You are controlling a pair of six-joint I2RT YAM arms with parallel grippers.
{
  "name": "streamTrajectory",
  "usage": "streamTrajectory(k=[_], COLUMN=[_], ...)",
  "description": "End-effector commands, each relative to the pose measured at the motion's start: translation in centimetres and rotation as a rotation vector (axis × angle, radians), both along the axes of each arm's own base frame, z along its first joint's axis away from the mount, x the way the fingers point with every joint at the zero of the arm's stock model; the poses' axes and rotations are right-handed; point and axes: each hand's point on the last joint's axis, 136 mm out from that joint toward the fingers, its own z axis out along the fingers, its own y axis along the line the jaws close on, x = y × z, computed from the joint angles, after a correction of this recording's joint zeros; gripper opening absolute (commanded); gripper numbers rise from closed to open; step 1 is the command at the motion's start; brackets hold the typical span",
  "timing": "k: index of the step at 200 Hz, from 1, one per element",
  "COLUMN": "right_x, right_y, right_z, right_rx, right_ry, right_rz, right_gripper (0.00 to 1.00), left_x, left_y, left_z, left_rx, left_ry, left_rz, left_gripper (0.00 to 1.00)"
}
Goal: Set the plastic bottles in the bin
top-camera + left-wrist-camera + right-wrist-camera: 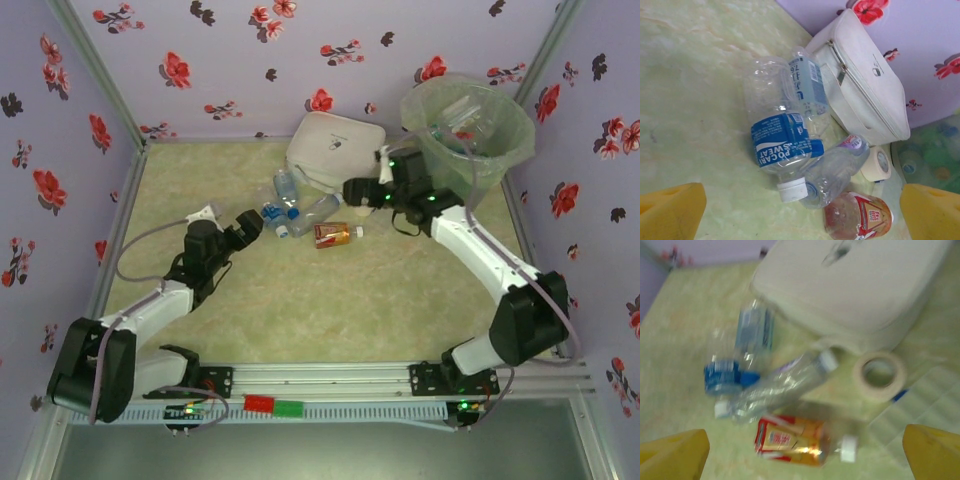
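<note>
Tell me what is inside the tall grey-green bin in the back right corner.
The tall translucent grey-green bin holds a few clear plastic bottles near its top. Their exact number is unclear, and whatever lies beneath them is covered.

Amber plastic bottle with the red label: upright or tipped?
Tipped: the amber plastic bottle lies flat on its side on the green table, white cap pointing sideways, outside the translucent bin.

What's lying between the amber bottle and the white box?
A clear bottle lies on its side between the amber bottle and the white box, plain in the right wrist view. A tape roll sits beside it, near the box.
</note>
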Motion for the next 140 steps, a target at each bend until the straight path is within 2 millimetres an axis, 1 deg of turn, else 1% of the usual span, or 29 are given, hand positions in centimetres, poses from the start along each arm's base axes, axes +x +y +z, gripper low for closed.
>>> streamTrajectory(k=[1, 18, 30, 56, 82, 110, 140], right_x=[-1.2, -1.5, -1.3, -0.8, -0.2, -0.4, -0.9], right_y=[2.8, 4.3, 5.3, 6.5, 7.7, 8.7, 8.3], right_z=[-2.0, -3.9, -4.9, -7.3, -9.3, -10.7, -12.8], right_rx=[-0.058, -0.136, -0.195, -0.296, -0.299, -0.261, -0.259], right_ry=[0.012, 0.047, 0.072, 0.150, 0.185, 0.228, 0.273], right_rz=[0.150, 0.233, 0.291, 0.380, 0.431, 0.458, 0.428], right_gripper=[1.00, 1.00, 1.00, 1.00, 1.00, 1.00, 1.00], left_x=[-0.2, -0.2, -0.3, -0.7, -1.3, -1.5, -1.3], left_y=[1.1, 1.7, 2.0, 2.1, 2.3, 2.5, 2.6], left_z=[-0.2, -0.3, -0.4, -0.7, -1.4, -1.4, -1.4], left_rx=[-0.033, -0.035, -0.039, -0.040, -0.047, -0.046, -0.044], left_ry=[0.018, 0.024, 0.027, 0.043, 0.059, 0.060, 0.061], left_rz=[0.043, 0.060, 0.069, 0.067, 0.075, 0.078, 0.088], left_gripper=[1.00, 1.00, 1.00, 1.00, 1.00, 1.00, 1.00])
